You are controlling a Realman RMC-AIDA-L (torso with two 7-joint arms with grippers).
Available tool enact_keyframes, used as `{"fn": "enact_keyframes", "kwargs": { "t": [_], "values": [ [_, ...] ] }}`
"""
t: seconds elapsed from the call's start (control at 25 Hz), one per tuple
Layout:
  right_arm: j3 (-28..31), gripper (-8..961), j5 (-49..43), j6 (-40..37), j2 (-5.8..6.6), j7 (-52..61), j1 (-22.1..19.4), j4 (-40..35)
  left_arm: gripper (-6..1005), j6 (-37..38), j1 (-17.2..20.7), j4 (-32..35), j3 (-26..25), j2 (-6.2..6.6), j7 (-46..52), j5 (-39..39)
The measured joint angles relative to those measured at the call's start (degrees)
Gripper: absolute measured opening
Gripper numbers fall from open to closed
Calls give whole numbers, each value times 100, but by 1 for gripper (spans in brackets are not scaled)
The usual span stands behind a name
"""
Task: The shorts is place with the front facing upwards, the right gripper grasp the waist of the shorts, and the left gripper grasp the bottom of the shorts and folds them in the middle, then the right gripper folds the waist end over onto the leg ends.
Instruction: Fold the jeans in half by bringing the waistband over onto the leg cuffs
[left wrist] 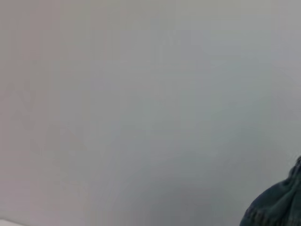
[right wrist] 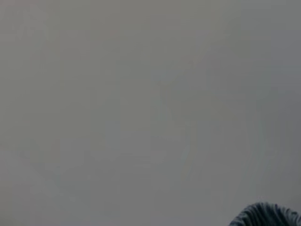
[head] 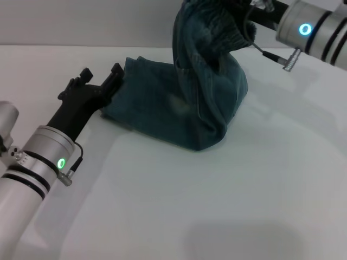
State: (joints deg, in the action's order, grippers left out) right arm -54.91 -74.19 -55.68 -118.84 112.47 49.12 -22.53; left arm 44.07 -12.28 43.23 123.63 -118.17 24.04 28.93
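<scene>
Denim shorts [head: 184, 97] sit mid-table on the white table [head: 217, 206], already folded lengthwise into a narrower strip. I see the waist of the shorts [head: 209, 27], w/ its dark crinkled elastic band, lifted well off the surface at the top of the head view, fabric hanging down from it in a tall fold. The right gripper [head: 246, 19] is up there at the band, coming in from the robot's right; its cyan-lit arm runs off the top-right corner. The cloth hangs from it, so it's pinching the waist, tho I can't make out the fingertips themselves behind the denim.

The leg ends [head: 127, 89] lie flat on the table on the robot's left side of the garment. The left gripper [head: 100, 81] is well above the table over that edge, prongs spread apart, the nearer one in the air above the hem; nothing is clamped between them as far as I can see. Green-lit arm runs back to the bottom-left corner.

Left wrist view: mostly blank grey, w/ a bit of gathered denim in one corner. Right wrist view: same, only a small curve of ribbed band at the edge
</scene>
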Motion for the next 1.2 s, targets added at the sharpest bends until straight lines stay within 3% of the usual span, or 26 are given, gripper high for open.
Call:
{"fn": "enact_keyframes", "kwargs": {
  "t": [0.68,1.2],
  "values": [
    [-1093,130,-100,845,11,-167,1000,433,830,256,-43,-120,65,14,42,-19],
    [-1847,625,-114,2346,-79,-1753,309,-20,830,294,-239,-285,114,22,63,-29]
  ]
}}
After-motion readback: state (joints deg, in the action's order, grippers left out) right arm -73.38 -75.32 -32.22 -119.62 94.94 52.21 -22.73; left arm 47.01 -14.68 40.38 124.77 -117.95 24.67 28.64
